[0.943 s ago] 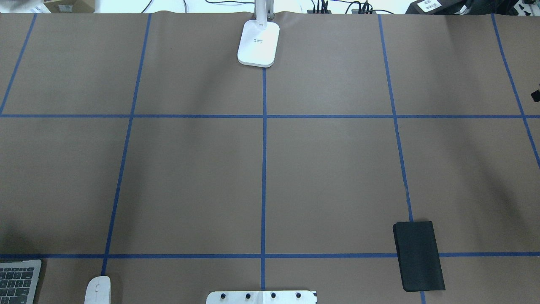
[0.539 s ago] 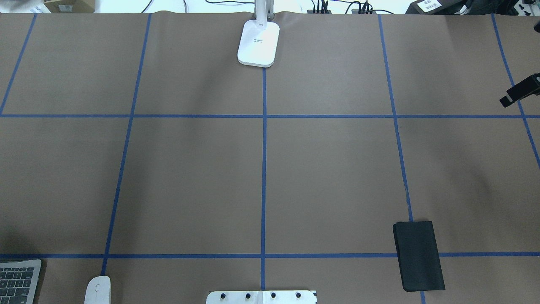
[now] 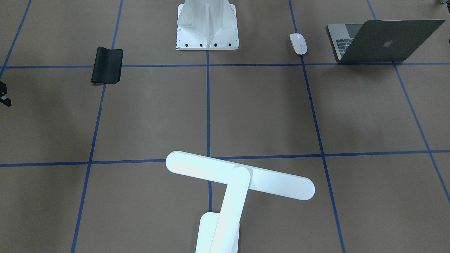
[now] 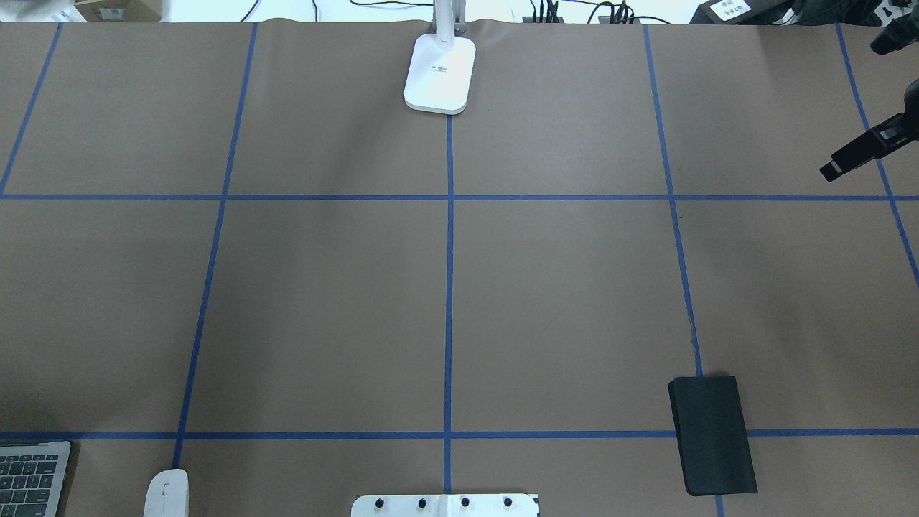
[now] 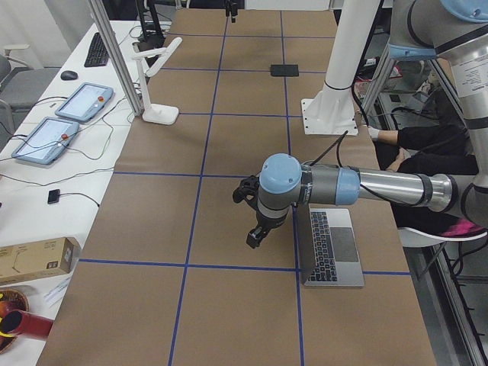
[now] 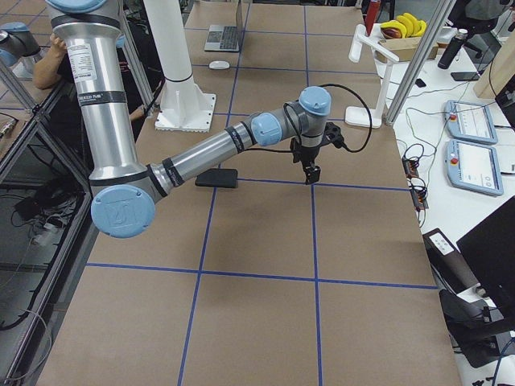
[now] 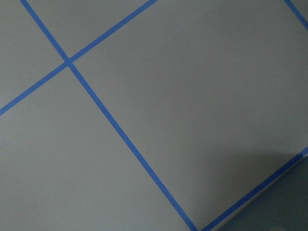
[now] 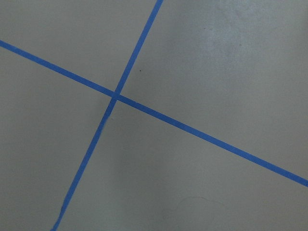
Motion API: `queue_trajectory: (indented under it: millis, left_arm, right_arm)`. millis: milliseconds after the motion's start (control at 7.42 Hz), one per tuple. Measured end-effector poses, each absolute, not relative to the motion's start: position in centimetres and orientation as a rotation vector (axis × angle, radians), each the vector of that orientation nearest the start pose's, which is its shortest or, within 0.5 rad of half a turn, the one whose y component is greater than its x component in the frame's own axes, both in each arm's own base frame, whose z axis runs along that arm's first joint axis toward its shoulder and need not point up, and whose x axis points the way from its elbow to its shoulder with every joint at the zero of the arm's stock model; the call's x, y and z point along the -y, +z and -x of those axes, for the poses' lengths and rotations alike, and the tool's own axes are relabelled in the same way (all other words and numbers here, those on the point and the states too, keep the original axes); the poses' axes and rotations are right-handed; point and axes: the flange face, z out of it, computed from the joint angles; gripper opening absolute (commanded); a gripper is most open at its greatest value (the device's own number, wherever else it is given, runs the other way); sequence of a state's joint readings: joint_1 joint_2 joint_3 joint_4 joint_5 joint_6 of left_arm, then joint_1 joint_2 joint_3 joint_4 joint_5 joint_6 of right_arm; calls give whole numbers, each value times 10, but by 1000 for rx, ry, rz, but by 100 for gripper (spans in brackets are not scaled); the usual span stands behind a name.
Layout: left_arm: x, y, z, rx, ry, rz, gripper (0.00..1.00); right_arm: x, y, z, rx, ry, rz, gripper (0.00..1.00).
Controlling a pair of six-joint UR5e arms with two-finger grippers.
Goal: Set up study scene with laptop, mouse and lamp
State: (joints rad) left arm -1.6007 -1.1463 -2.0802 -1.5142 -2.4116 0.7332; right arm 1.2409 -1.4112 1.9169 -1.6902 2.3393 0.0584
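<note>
An apple logo (image 3: 387,43) marks the laptop (image 3: 404,35) lid — small print on the lamp (image 4: 439,72) base is illegible.

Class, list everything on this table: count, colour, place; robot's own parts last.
Slim space-grey metal laptop: one, grey, open, robot-side corner, its left.
Small glossy white oval mouse: one, white, beside the laptop, apart.
White bar-headed desk lamp: one, white, far edge, centre.
Black flexible pad: one, black, robot-side edge, its right.
White metal pedestal: one, white, robot-side edge, centre.
Left pincer: one, black, above table by laptop.
Right pincer: one, black, above table's right side.
</note>
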Motion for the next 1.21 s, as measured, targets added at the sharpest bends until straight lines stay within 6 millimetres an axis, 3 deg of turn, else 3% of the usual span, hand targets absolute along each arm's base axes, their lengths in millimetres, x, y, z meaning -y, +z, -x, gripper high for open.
queue_trajectory:
  millis: [269,808,1213]
  left_arm:
    - [295,591,62,-809,746,-329,100]
    - [278,574,49,-895,729,-208,100]
    - [266,578,34,-972,726,-151,100]
  right_arm:
    - [520,419,121,824,-415,-208,100]
    - [517,420,132,825,-434,-197,100]
    - [516,423,132,819,-437,-196,100]
